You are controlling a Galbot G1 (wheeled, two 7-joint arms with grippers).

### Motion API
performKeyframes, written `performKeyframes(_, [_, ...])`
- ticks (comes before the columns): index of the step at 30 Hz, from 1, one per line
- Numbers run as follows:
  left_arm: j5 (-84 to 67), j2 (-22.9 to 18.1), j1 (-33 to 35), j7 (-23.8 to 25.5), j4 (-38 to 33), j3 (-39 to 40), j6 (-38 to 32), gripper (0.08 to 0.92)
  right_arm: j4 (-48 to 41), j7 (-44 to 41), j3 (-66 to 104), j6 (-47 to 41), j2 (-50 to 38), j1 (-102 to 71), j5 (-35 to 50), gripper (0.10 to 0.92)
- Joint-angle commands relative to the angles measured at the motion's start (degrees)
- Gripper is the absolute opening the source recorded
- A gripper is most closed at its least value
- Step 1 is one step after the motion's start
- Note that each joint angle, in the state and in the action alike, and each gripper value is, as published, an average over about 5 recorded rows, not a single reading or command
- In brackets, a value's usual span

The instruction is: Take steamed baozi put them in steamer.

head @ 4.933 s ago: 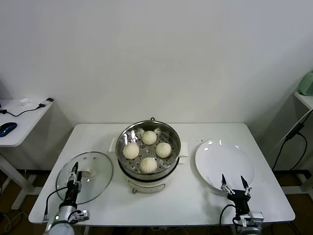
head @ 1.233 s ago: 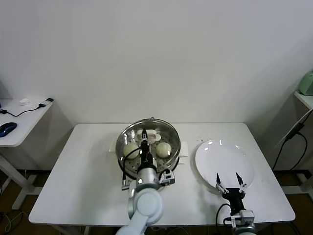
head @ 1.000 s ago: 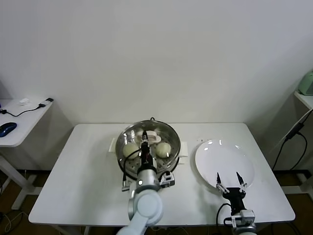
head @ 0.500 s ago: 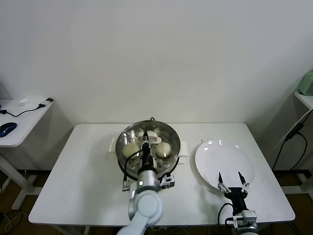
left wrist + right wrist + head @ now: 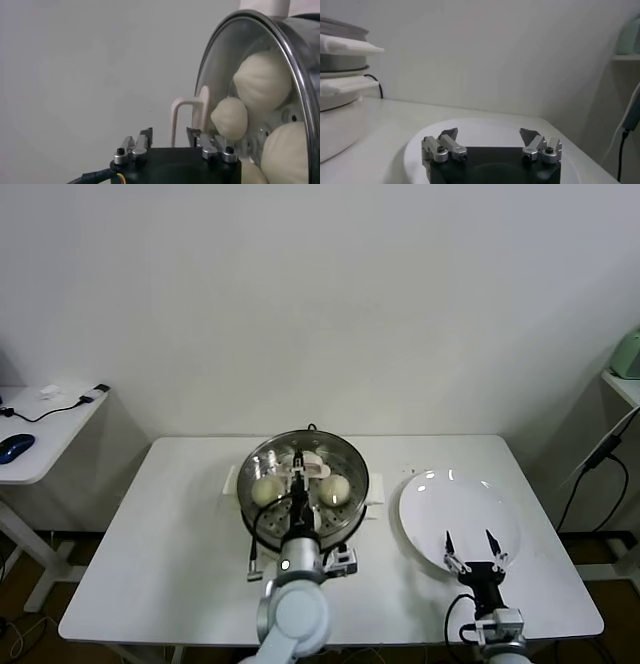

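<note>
Left wrist view: the left gripper (image 5: 170, 142) has open jaws around the lid (image 5: 215, 85) handle on the steamer (image 5: 304, 484); retreating carelessly could shift it. Right gripper (image 5: 472, 556), open, waits at the plate's (image 5: 440, 504) 6 o'clock.

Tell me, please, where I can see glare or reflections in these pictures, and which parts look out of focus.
Head view: bright reflections on the steamer rim and a highlight on the white plate. Left wrist view: the glass lid shines along its metal edge; the baozi behind it look soft. Right wrist view: the right gripper is sharp, the background blurred.
</note>
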Motion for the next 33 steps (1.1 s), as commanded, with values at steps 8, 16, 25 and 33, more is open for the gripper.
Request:
performKeyframes(8, [-20.64,6.13,6.0,-7.26,-15.01,-4.17,-7.47,0.731,1.92,0.9,-1.35,1.08,0.21,-0.02,2.82,0.823])
performKeyframes(16, [-65.58,7.58,9.99,-20.28,-19.86,-25.53,-20.17,0.822,3.43,-0.86,-1.76,1.94,-0.35,-0.6,3.73,0.823])
performKeyframes(25, [-110.23,15.46,19.65,-19.78,-9.85,-49.31,-30.73,0.823,2.21,-1.72,-1.2,3.14,-0.88,-0.83,3.73,0.823])
performKeyframes(33, [-112.7,17.43,22.26,-18.44,3.79,-43.83,-41.48,0.823,1.07,-1.46,-0.95,3.44,-0.88,-0.65,3.8,0.823])
